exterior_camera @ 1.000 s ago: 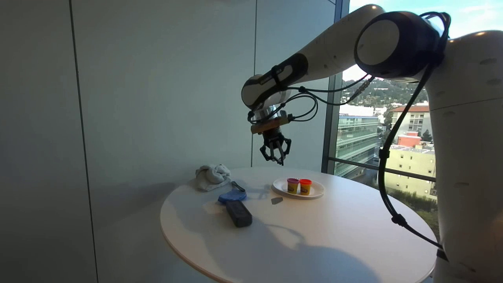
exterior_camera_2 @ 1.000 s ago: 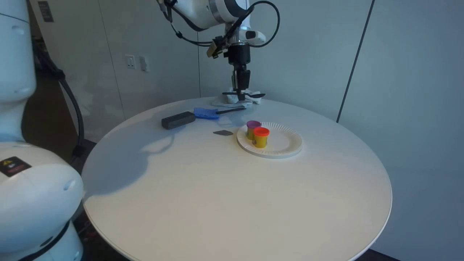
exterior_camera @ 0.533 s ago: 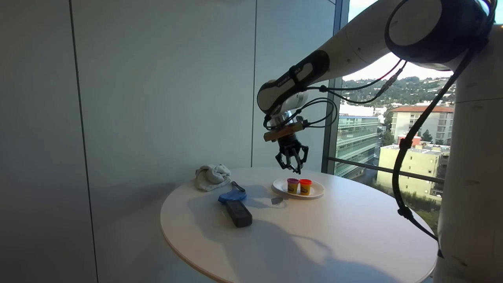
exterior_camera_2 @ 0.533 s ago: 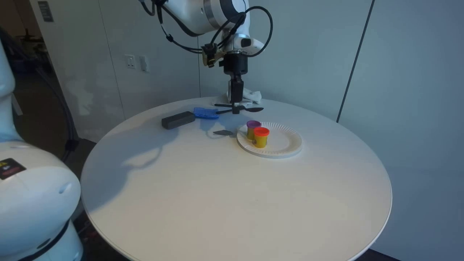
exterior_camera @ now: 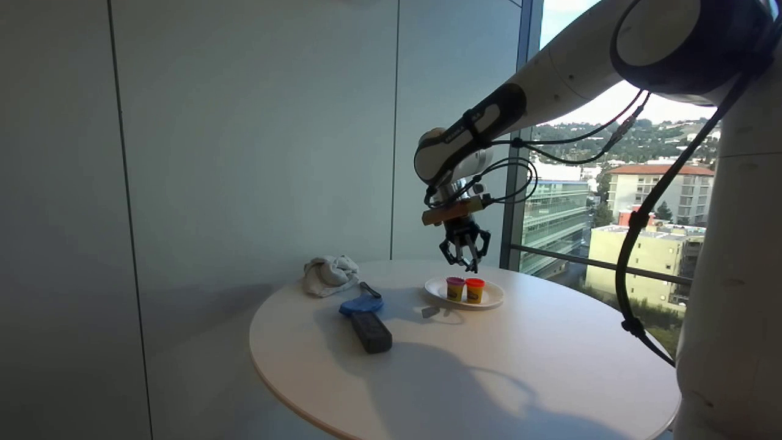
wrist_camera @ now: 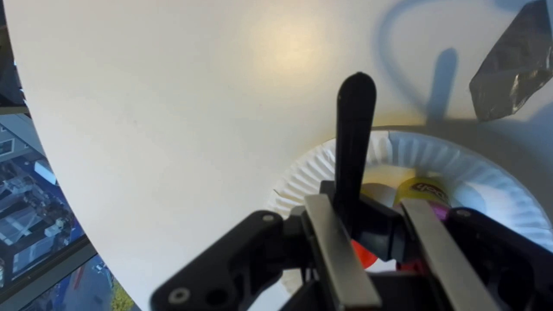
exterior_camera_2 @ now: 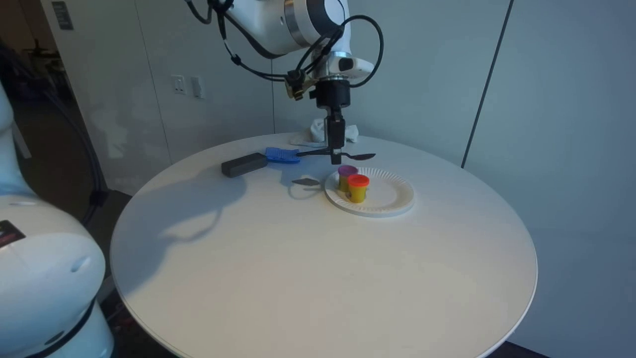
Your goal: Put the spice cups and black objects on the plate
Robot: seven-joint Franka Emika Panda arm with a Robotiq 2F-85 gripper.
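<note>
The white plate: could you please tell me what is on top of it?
A purple-lidded yellow cup and a red-lidded yellow cup stand on the white plate. Their lids hide whatever may be inside, and the cups cover the plate surface directly beneath them.

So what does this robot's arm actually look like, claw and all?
The arm is smooth, rounded and white, with dark joint bands. Black cables loop along the outside, and a tan block sits above the claw. The claw is black, with angular linked fingers and pale metal bars. A black-and-red label sits low on the white body, too small to read.
</note>
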